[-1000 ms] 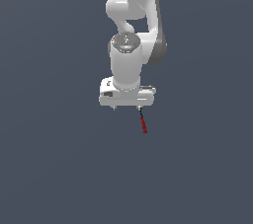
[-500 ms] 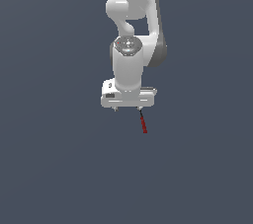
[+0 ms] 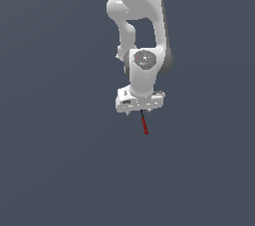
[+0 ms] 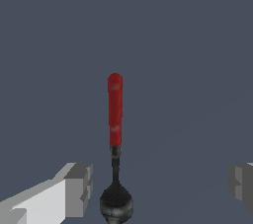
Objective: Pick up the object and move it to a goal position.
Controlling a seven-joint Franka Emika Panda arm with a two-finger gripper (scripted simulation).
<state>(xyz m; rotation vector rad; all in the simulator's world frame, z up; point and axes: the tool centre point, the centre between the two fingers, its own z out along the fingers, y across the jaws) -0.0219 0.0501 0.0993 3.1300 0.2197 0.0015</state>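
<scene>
The object (image 3: 145,126) is a thin red rod with a dark stem. In the exterior view it shows just below the white hand. My gripper (image 3: 141,113) points down right over the rod's dark end. In the wrist view the object (image 4: 115,109) shows a red handle, a thin black neck and a rounded black end. That end lies between my gripper's (image 4: 158,188) grey fingertips (image 4: 79,188), nearer to one of them. The jaws stand wide open and neither fingertip touches the rod.
A plain dark grey surface (image 3: 60,170) fills both views. The white arm (image 3: 142,31) rises above the hand toward the top of the exterior view.
The hand has shifted toward the exterior view's right and now sits over the rod's dark end. The rod has not moved.
</scene>
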